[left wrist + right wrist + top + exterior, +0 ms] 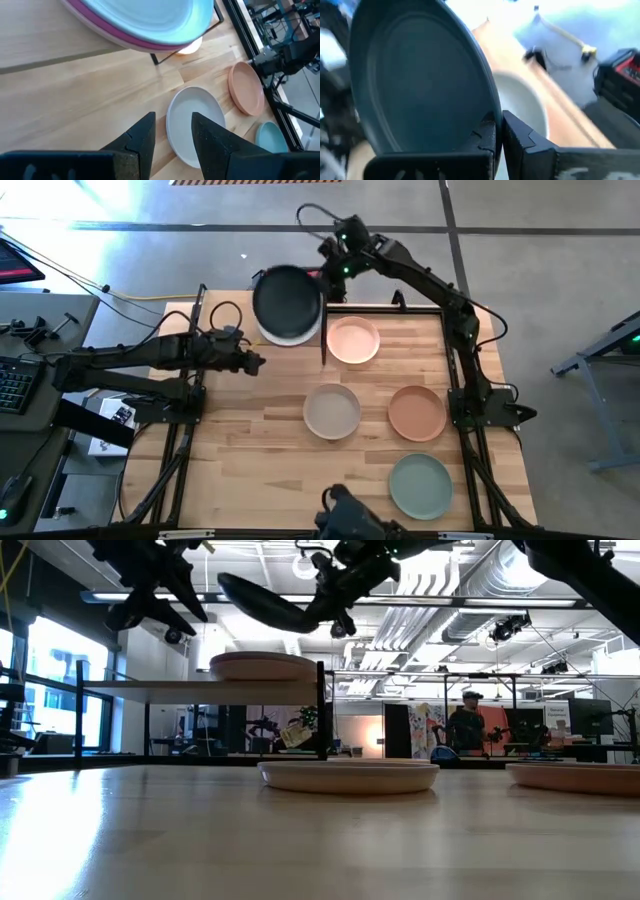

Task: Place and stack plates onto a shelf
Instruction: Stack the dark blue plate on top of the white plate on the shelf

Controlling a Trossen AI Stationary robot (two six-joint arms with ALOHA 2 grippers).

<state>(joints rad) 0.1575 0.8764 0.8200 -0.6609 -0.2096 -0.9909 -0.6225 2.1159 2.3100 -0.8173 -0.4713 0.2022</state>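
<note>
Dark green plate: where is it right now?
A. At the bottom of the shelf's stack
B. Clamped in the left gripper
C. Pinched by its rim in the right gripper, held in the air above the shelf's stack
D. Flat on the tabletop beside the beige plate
C: the right gripper is shut on the rim of the dark green plate, which hangs tilted above the stack on the shelf; the left gripper is open and empty.

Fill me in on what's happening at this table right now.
The right gripper holds the dark green plate by its rim, tilted in the air above the plates already stacked on the shelf. The left gripper hovers open and empty beside the shelf. Four plates lie on the tabletop: peach, beige, terracotta and sage green.
</note>
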